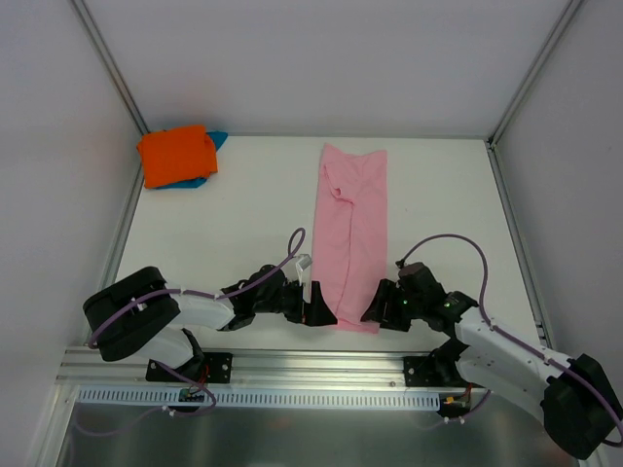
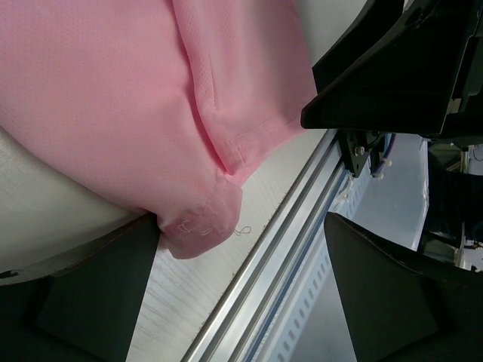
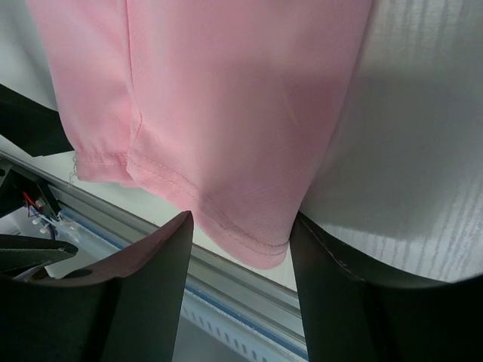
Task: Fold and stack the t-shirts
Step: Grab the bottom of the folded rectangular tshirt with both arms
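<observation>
The light pink t-shirt lies as a long narrow strip down the middle of the table, its hem at the near edge. My left gripper sits at the hem's near-left corner. In the left wrist view it is wide open, and the pink corner touches only its left finger. My right gripper is at the near-right corner. In the right wrist view its fingers straddle the pink hem with a gap still between them. The orange t-shirt lies folded on the teal-blue one at the back left.
An aluminium rail runs along the table's near edge, just to the near side of both grippers. White walls and metal frame posts close in the table on three sides. My right arm's black body shows in the left wrist view.
</observation>
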Controlling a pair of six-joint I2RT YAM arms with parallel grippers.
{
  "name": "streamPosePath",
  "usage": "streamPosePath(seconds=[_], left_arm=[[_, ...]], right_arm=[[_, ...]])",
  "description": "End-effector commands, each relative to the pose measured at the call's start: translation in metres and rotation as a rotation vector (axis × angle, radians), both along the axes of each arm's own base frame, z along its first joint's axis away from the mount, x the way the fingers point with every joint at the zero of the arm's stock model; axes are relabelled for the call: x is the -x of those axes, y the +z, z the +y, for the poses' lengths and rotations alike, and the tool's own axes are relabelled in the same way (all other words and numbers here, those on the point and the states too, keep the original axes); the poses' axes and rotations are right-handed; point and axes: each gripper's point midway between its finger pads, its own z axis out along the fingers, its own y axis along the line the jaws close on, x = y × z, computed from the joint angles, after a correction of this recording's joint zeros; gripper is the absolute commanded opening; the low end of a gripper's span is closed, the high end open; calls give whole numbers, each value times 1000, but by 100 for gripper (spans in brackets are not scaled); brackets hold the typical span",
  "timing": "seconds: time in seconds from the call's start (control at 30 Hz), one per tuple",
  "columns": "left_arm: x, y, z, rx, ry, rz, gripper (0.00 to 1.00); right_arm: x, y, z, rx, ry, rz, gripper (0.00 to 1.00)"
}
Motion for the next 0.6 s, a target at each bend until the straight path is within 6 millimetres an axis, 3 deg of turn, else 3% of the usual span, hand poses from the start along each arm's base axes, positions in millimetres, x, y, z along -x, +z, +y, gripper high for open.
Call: streamPosePath(seconds=[0.0,0.1,0.2,0.23,0.33,0.57], left_arm=[[8,-7,5,-42,-30,11,93],[10,-7,8,-56,-39,8,88],[11,-7,8,-68,-59,2,68],[12,-9,9,-81,-65,11,53],[14,-12,8,-94,-79,22,40],[15,-18,11,-119,-81,29,36]], right_arm=[[9,-20,-10,70,-23,44,58],[10,-20,-7,73,-19,42,56],[10,-20,-6,74,-16,40,52],[10,-21,-6,74,-16,40,51],[10,-20,-5,76,-15,39,50],[11,-21,-9,97,-14,35,43]])
